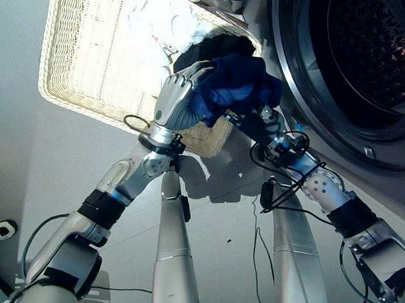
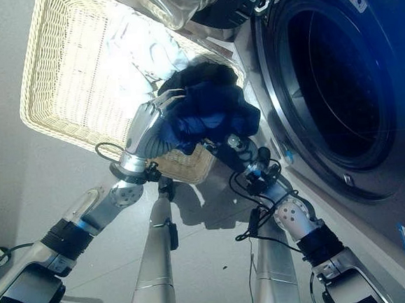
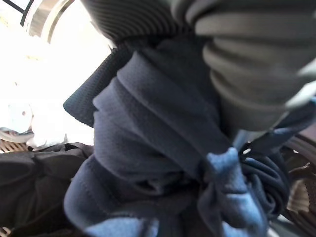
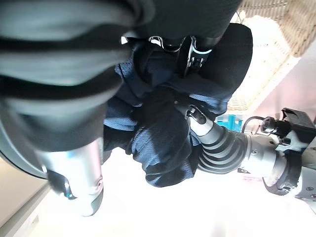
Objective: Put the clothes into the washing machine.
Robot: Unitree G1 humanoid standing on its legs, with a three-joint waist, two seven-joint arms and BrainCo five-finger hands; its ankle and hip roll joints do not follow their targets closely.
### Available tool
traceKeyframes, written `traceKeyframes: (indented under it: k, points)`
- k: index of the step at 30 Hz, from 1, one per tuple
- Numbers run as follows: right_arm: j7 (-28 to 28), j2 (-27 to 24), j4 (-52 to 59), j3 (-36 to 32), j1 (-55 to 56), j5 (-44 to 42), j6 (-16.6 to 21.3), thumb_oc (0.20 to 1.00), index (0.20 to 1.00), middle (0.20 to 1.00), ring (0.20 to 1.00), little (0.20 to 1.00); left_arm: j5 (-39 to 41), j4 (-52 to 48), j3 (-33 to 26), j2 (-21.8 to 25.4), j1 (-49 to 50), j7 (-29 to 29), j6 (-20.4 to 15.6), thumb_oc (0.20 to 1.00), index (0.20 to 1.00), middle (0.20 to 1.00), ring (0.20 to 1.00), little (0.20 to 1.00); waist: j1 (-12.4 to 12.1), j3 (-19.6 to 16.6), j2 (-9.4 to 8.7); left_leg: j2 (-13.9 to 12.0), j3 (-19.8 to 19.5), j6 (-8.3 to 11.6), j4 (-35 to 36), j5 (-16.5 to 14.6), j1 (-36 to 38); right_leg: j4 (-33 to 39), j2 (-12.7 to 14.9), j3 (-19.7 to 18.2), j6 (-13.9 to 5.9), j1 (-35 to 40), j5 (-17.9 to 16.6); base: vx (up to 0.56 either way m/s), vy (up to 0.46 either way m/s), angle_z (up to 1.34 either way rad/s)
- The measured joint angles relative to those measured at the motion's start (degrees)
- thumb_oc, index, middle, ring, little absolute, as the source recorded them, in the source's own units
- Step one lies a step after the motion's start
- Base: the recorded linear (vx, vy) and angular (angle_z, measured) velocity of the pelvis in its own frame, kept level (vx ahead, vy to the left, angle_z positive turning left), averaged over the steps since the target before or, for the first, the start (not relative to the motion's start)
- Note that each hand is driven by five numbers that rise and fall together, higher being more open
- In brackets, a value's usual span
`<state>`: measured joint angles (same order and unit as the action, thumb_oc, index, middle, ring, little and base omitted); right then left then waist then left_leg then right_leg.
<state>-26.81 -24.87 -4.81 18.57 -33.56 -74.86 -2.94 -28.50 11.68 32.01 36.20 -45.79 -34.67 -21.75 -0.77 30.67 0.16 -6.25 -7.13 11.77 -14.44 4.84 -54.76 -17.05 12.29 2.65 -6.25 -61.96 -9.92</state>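
Between the wicker basket (image 1: 90,62) and the washing machine's open round door (image 1: 353,62), held clear of the floor: one bundle of dark blue cloth (image 1: 236,86), gripped by the left hand.

Left hand (image 1: 177,101): fingers curled over the bundle's basket-side face, dark tips pressing into the folds; closed round the fabric. Its wrist view shows the blue cloth (image 3: 163,148) bunched and knotted against the ribbed cover.

Right hand (image 1: 267,122): set under and behind the bundle on the machine side. Its wrist view shows dark-tipped fingers (image 4: 195,52) against the cloth (image 4: 163,128); not yet closed on the garment.

Basket: pale woven wicker, rectangular, tipped toward the camera, one corner touching the bundle. Contents: white cloth (image 1: 168,28) and a black garment (image 1: 212,49) at the corner nearest the machine.

Washing machine: dark rubber-rimmed opening, perforated drum (image 1: 373,47) visible inside, just beside the bundle.

Floor (image 1: 21,159): plain pale grey, smooth.

Orientation of the bundle: crumpled into a rough lump, long axis running from the left hand toward the machine's opening, loose folds hanging on the machine side. Which end is collar or hem cannot be told.
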Motion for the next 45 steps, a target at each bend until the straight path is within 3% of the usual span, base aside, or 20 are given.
traceKeyframes:
  k: [1, 2, 3, 4, 5, 11, 26, 27, 28, 29, 37, 45]
  points:
    - [0.5, 0.08, 0.0, 0.0, -0.09, 0.0, -0.07, 0.771, 0.771, 0.771, 0.771, 0.771, 0.0, 0.0, 0.0, -0.03, -0.1, 0.32, 0.01, 0.2, 0.2, 0.2, 0.2, 0.2, 0.0, 0.0, 0.0, 0.0, 0.0, 0.0, 0.0, 0.0, 0.0, 0.01, -0.01, 0.0, 0.0, 0.0, 0.0, 0.0, 0.0, 0.0]
    - [0.78, 0.17, 0.0, 0.0, -0.1, 0.0, -0.13, 0.661, 0.661, 0.661, 0.661, 0.661, 0.0, 0.0, 0.0, -0.02, -0.15, 0.5, 0.02, 0.2, 0.2, 0.2, 0.2, 0.2, 0.01, 0.0, 0.0, 0.0, 0.0, 0.0, 0.0, 0.0, 0.0, 0.02, -0.01, 0.0, 0.0, 0.0, 0.0, 0.0, 0.0, 0.0]
    - [1.27, 0.44, 0.0, 0.0, -0.09, 0.0, -0.18, 0.479, 0.479, 0.479, 0.479, 0.479, -0.01, 0.01, 0.0, -0.01, -0.16, 0.73, 0.01, 0.2, 0.2, 0.2, 0.2, 0.2, 0.02, 0.0, 0.0, 0.0, 0.0, 0.0, 0.0, 0.0, 0.0, 0.02, -0.01, 0.0, 0.0, 0.0, -0.01, 0.0, 0.0, 0.0]
    - [1.59, 0.6, 0.0, 0.0, -0.05, 0.01, -0.18, 0.41, 0.41, 0.41, 0.41, 0.41, -0.01, 0.01, 0.0, -0.01, -0.16, 0.84, 0.01, 0.2, 0.2, 0.2, 0.2, 0.2, 0.02, 0.0, 0.0, 0.0, 0.0, 0.0, 0.0, 0.0, 0.0, 0.02, -0.01, 0.0, 0.0, 0.0, -0.01, 0.0, 0.0, 0.0]
    - [2.57, 0.79, -0.03, 0.0, -0.02, 0.15, -0.18, 0.2, 0.2, 0.2, 0.2, 0.2, -0.07, 0.0, 0.08, -0.05, -0.24, 0.95, -0.03, 0.2, 0.2, 0.2, 0.2, 0.2, 0.02, 0.0, 0.0, 0.0, 0.0, 0.0, 0.0, 0.0, 0.0, 0.02, -0.01, 0.0, -0.01, 0.0, -0.01, 0.0, 0.0, 0.0]
    - [6.05, 0.95, -1.9, -0.15, -0.59, 0.46, -0.15, 0.2, 0.2, 0.2, 0.2, 0.2, -2.34, -0.98, 1.48, -0.75, -0.76, 0.94, -2.31, 0.2, 0.2, 0.2, 0.2, 0.2, 0.12, 0.0, -0.01, 0.02, 0.01, 0.0, -0.05, 0.0, 0.01, 0.02, -0.01, -0.01, -0.03, 0.04, -0.02, 0.0, 0.0, 0.0]
    - [7.52, 0.96, -2.52, -0.41, -1.17, 0.42, -0.06, 0.2, 0.2, 0.2, 0.2, 0.2, -5.91, -1.5, 2.83, -1.46, -1.63, 1.42, -2.38, 0.2, 0.2, 0.2, 0.2, 0.2, 0.51, -0.09, -0.31, 0.04, 0.0, 0.0, -0.34, -0.01, 0.06, 0.04, -0.05, -0.04, -0.11, 0.27, -0.11, 0.0, 0.0, 0.0]
    - [7.7, 1.0, -2.7, -0.41, -1.17, 0.41, -0.06, 0.2, 0.2, 0.2, 0.2, 0.2, -6.96, -1.5, 2.91, -1.44, -1.71, 1.19, -1.85, 0.266, 0.266, 0.266, 0.266, 0.266, 0.67, -0.11, -0.34, 0.05, -0.03, -0.01, -0.39, -0.01, 0.1, 0.17, -0.05, -0.05, -0.16, 0.43, -0.15, 0.0, 0.0, 0.0]
    - [7.85, 1.04, -2.73, -0.41, -1.16, 0.41, -0.06, 0.2, 0.2, 0.2, 0.2, 0.2, -7.05, -1.5, 3.07, -1.44, -1.76, 1.04, -1.48, 0.388, 0.388, 0.388, 0.388, 0.388, 0.79, -0.11, -0.34, 0.08, -0.07, -0.1, -0.45, -0.07, 0.13, 0.26, -0.06, -0.07, -0.2, 0.57, -0.18, 0.0, 0.0, 0.0]
    - [7.97, 1.22, -2.86, -0.41, -1.2, 0.39, -0.06, 0.2, 0.2, 0.2, 0.2, 0.2, -7.24, -1.5, 3.43, -1.49, -1.76, 0.43, -0.78, 1.0, 1.0, 1.0, 1.0, 1.0, 1.17, -0.12, -0.37, 0.17, -0.15, -0.33, -0.81, -0.29, 0.13, 0.37, -0.04, -0.12, -0.28, 0.87, -0.23, 0.0, 0.0, 0.0]
    - [7.97, 2.96, -3.44, 0.0, -1.99, -0.41, 0.46, 0.2, 0.2, 0.2, 0.2, 0.2, -6.47, -1.28, 4.96, -4.71, -1.79, -10.3, 11.17, 1.0, 1.0, 1.0, 1.0, 1.0, 0.84, -0.17, -0.47, 0.24, -0.21, -0.29, -1.46, -0.68, 0.24, 0.81, -0.08, -0.21, -0.46, 1.49, -0.43, 0.0, -0.017, 0.0]
    - [7.98, 5.11, -3.46, 0.48, -3.05, -3.51, 3.14, 0.2, 0.2, 0.2, 0.2, 0.2, -6.2, -1.26, 2.77, -6.47, -0.19, -14.19, 17.28, 1.0, 1.0, 1.0, 1.0, 1.0, -0.39, -0.18, -0.47, 0.31, -0.58, -0.29, -1.43, -0.68, 0.22, 0.85, 0.03, 0.08, -0.47, 1.68, -0.4, 0.0, -0.004, 0.0]
